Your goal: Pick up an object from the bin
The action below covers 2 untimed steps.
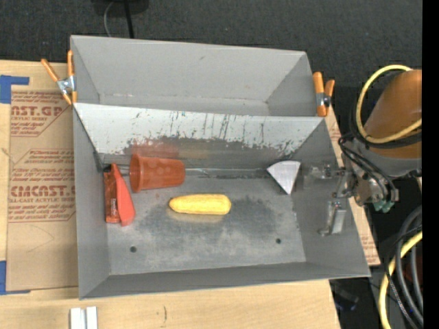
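At the lower edge of the frame the bench [226, 306] runs under the grey bin [206, 269], whose front wall slopes up toward the viewer. On the scuffed floor just past that wall, a little left of centre, a yellow corn cob [199, 204] lies on its side, lengthwise across the frame, apart from everything else. At the right of the frame, level with the cob, the end effector [330, 208] hangs over the bin's sloping right wall, above the floor's right edge, with nothing seen in its grasp; whether it is open or closed I cannot tell. At the left edge of the floor a red tool [116, 197] lies against the foot of the left wall, long axis running up and down the frame. Just beyond it, toward the upper left of the floor, an orange-red cup [158, 172] lies tipped on its side, mouth to the left, near the tool's upper end. Farther right, at the foot of the back wall, a white cone [285, 175] rests with its point downward in the frame; it is the thing nearest the end effector, just to its upper left and not touching it
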Available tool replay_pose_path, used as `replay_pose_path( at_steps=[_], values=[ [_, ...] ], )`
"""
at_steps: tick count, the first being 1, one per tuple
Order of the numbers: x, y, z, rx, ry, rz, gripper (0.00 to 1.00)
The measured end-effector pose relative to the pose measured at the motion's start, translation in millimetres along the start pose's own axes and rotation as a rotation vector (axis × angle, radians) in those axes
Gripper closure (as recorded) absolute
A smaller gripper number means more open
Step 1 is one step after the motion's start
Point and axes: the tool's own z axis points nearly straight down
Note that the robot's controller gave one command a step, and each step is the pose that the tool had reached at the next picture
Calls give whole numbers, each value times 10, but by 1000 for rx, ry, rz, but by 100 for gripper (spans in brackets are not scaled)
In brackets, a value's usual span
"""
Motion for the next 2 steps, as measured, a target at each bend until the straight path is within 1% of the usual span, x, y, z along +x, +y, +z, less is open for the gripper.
replay_pose_path(
  at_steps=[1,2],
  values=[
    [-18,6,-43,2,-8,-2,0],
    [-110,107,-488,-1,-1,38,0]
  ],
)
